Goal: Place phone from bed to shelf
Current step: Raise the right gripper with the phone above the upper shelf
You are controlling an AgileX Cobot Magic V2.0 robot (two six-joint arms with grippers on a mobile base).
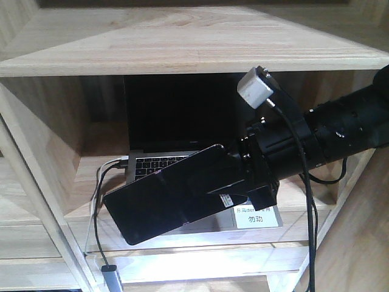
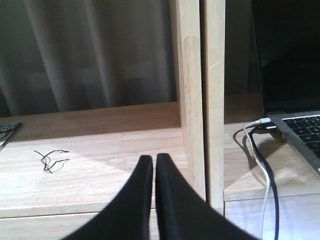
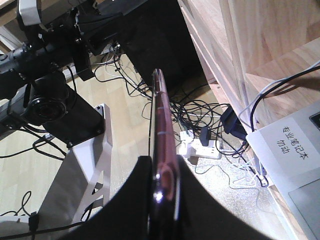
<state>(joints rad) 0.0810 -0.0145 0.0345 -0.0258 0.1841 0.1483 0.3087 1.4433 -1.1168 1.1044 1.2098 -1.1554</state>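
Pressing its black fingers together with nothing between them, the left gripper (image 2: 153, 161) hangs over a bare board of the shelf (image 2: 100, 160). A small tangle of black wire (image 2: 49, 161) lies on that board to its left. To its right stands a wooden upright (image 2: 192, 100), and past that a white and a dark cable (image 2: 270, 200) run to the side of an open grey laptop (image 2: 302, 132).

In the front view the phone (image 1: 164, 198) is held at the mouth of the laptop's compartment. It is tilted, left end low and right end high, and covers part of the keyboard. Whether its low corner touches the board cannot be told. The right gripper (image 1: 228, 182) pinches the phone's right end. The right wrist view shows the slab edge-on between the two fingers. A white printed card (image 1: 255, 217) stands just below the gripper, and the black arm runs off to the right.
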